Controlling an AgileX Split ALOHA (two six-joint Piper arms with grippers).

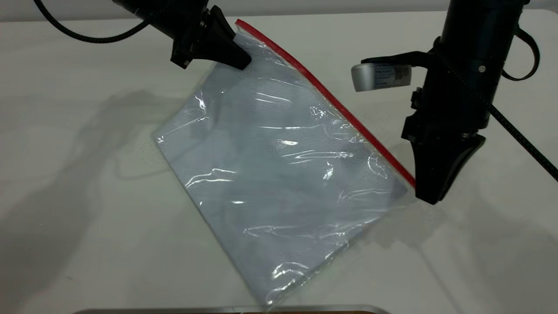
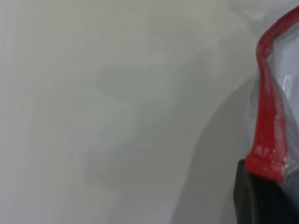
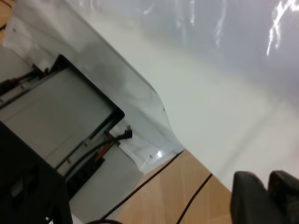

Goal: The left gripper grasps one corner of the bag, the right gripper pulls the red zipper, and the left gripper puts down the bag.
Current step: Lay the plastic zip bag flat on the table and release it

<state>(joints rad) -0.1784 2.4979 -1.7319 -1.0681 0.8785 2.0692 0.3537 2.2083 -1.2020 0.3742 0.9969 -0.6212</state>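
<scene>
- I see one white table (image 1: 87,196), matte and flat.
- One bag (image 1: 279,174) hangs slanted over the table's middle: clear, glossy, crinkled plastic over pale blue-white sheets, its near corner low by the table.
- Two black arms. The left gripper (image 1: 237,54) reaches in from the far left, its wedge fingers pinched on the corner of the bag (image 1: 244,32), holding it raised.
- The right gripper (image 1: 429,192) points straight down at the right, fingers slightly apart at the strip's near end; I cannot see the slider.
- One red zipper (image 1: 327,98), a thin straight strip along the bag's right edge.
</scene>
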